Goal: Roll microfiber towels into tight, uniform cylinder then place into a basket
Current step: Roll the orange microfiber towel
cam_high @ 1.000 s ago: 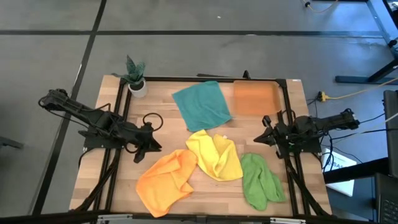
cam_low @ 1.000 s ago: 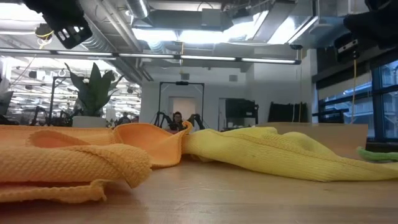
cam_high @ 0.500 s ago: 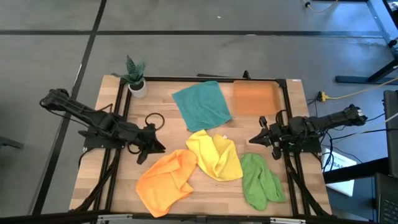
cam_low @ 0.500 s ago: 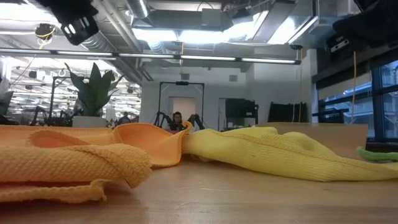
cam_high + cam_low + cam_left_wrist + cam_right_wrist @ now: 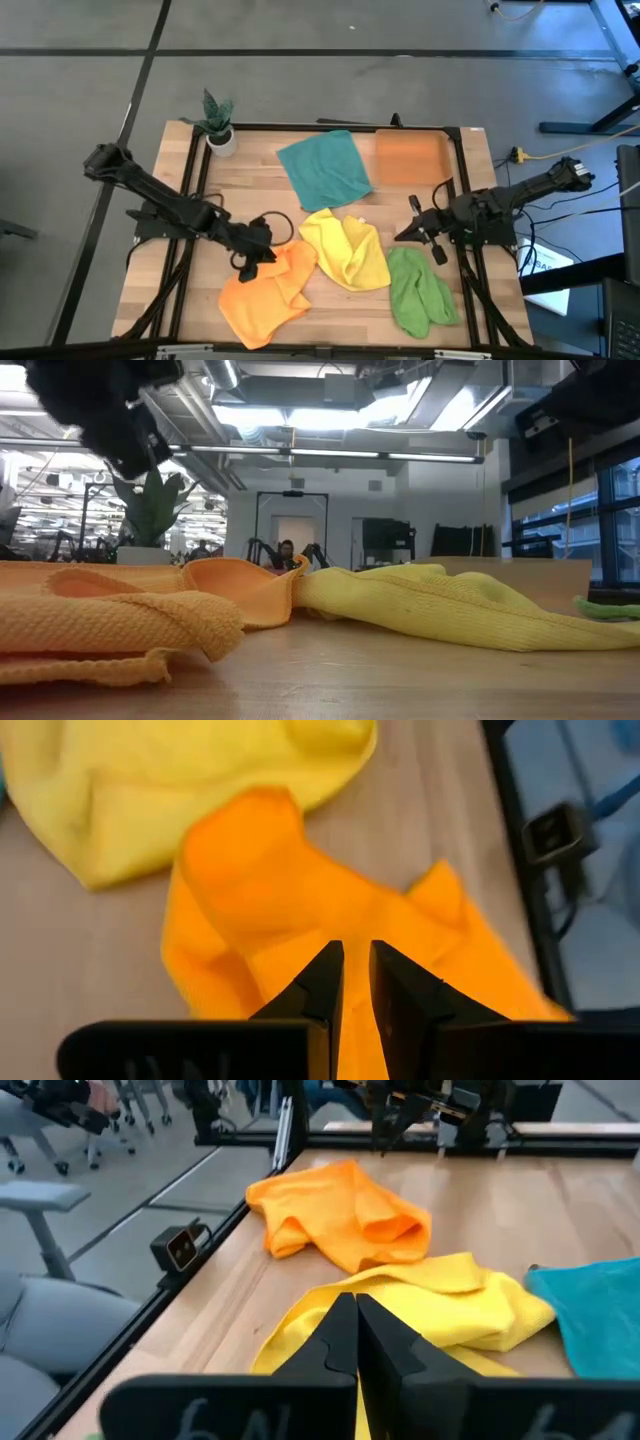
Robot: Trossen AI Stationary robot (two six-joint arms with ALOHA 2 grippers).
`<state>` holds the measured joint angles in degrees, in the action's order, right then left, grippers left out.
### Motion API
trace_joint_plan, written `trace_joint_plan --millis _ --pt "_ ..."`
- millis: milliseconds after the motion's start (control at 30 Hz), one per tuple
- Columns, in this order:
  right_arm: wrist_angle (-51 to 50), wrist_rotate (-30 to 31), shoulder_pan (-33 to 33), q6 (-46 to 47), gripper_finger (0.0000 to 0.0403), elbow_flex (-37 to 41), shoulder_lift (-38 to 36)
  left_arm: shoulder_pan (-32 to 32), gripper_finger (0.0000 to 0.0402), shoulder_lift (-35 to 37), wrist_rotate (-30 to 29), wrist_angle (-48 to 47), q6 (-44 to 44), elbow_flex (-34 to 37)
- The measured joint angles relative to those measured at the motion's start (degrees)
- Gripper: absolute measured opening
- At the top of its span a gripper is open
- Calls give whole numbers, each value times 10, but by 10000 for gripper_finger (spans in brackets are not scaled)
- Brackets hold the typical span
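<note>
High view shows four microfiber towels loose on the worktop and none rolled yet. The orange towel [image 5: 265, 290] lies crumpled toward the front left corner, its inner edge touching the yellow towel [image 5: 346, 248] at the middle. The green towel [image 5: 420, 290] sits bunched near the front right corner, and the teal towel [image 5: 323, 168] lies fairly flat toward the back edge, just beside the basket [image 5: 410, 157], which holds nothing.

The left hand [image 5: 262, 252] hangs over the upper edge of the orange towel; in its wrist view the two fingers stand close together with a narrow slot between them and no cloth in it. The right hand [image 5: 425, 232] waits near the right edge, above the green towel, its fingers pressed together on nothing.

These cloths look light, limp and grippy, so they will fold and drag rather than slide cleanly. A raised corner or a free hem would likely be the best place to pinch, since a grab at a bunched middle would probably lift several layers at once.
</note>
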<state>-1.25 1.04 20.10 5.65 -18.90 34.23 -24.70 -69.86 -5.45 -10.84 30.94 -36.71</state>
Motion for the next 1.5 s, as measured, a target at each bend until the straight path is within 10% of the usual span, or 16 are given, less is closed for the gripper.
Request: trace_joint_plan --millis 1500 --pt "5 21 7 3 5 -19 59 -12 81 -163 -71 20 -20 0"
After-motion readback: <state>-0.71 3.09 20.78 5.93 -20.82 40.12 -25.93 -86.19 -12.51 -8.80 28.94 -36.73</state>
